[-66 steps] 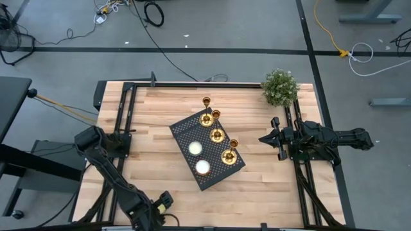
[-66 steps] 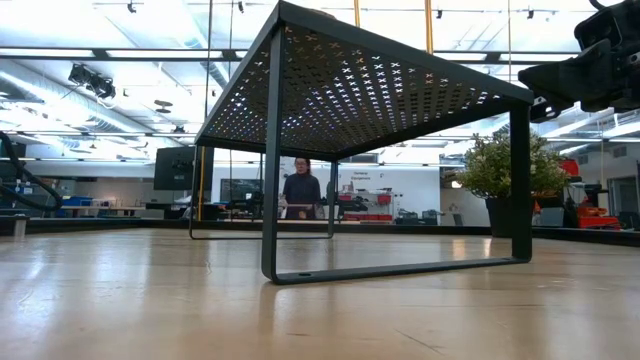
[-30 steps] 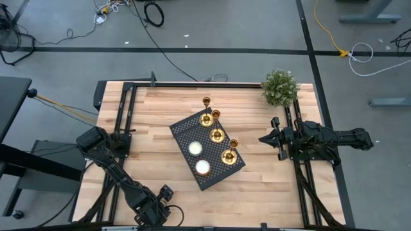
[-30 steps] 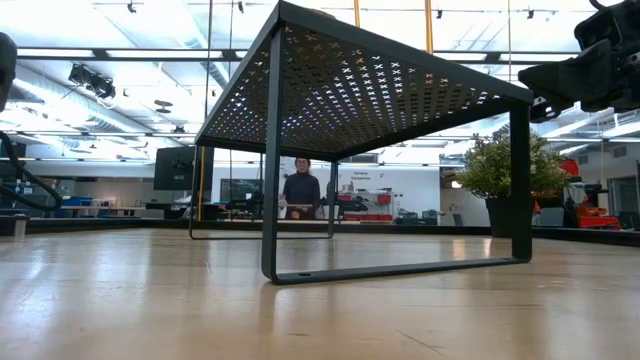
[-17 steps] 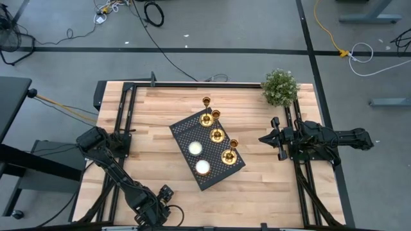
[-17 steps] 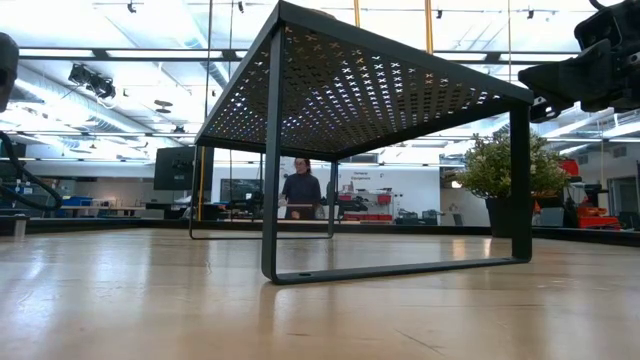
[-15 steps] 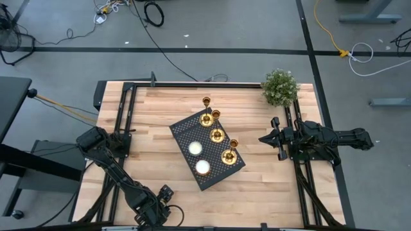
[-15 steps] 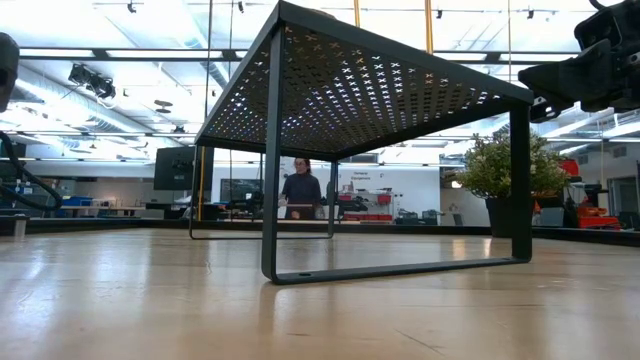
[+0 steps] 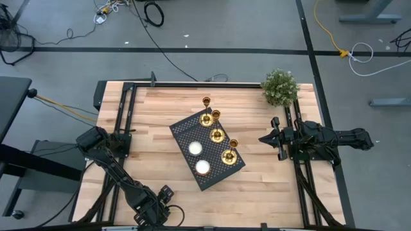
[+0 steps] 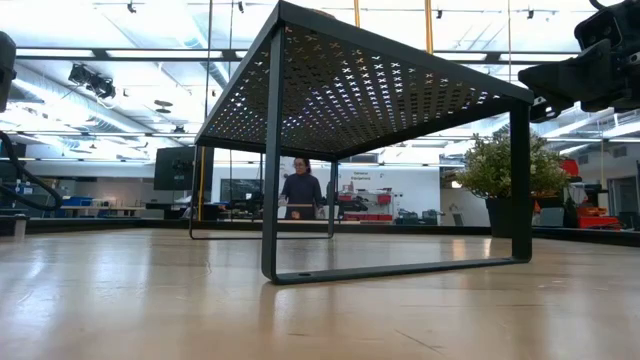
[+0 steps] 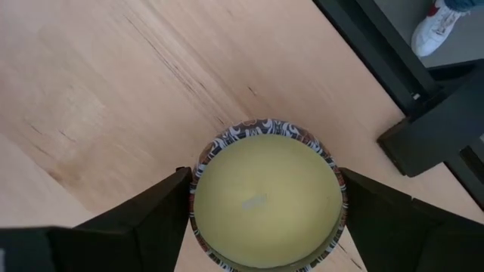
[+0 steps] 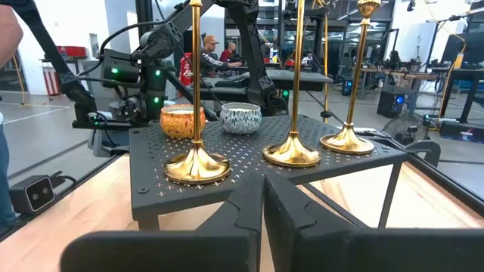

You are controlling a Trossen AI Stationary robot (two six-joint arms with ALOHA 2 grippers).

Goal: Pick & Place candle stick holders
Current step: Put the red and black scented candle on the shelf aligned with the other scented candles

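Brass gleams on the black perforated metal stand (image 9: 207, 150) that sits askew at the middle of the wooden counter (image 9: 160, 115): three candle stick holders stand upright along its side toward the right arm. In the high view they show as the first candle stick holder (image 9: 206, 118), the second candle stick holder (image 9: 217, 135) and the third candle stick holder (image 9: 229, 154), apart from one another. Two candles in small tins, the pale candle (image 9: 195, 148) and the second pale candle (image 9: 203, 167), share the stand's other side.

At the counter's near left corner the left gripper (image 9: 162, 204) hangs low. Its wrist view looks down on a yellowish candle in a patterned tin (image 11: 267, 195) resting on the wood, with one dark finger on either side of the tin; whether the fingers (image 11: 147, 214) press the rim I cannot tell.

Over at the right rail the right gripper (image 9: 264, 138) waits clear of the stand, its fingers clenched together on nothing, pointed at the three holders. A potted plant (image 9: 280, 86) stands at the far right corner. From table height a person (image 10: 300, 188) shows far off behind the stand.
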